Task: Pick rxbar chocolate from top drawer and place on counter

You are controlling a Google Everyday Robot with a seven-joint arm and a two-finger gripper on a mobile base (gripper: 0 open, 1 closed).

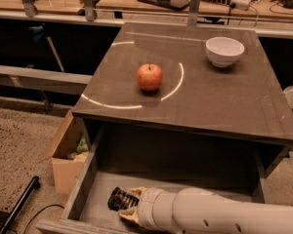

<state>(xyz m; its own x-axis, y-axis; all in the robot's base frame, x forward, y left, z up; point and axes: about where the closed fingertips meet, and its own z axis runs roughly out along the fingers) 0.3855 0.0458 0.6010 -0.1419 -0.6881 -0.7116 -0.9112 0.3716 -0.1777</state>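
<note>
The rxbar chocolate (117,198), a small dark shiny bar, lies at the front left of the open top drawer (88,172), a wide grey tray under the tabletop. My gripper (131,204) reaches into the drawer from the right on a thick white arm. Its tan fingers (136,193) sit on either side of the bar's right end and are closed on it. The bar is still low, at the drawer floor. The counter (210,94) is the dark glossy tabletop with a thin white arc line.
A red apple (149,76) sits on the counter inside the arc, and a white bowl (224,50) stands at its back right. A brown cardboard box (66,152) stands on the floor left of the drawer. A wooden bench with clutter runs behind.
</note>
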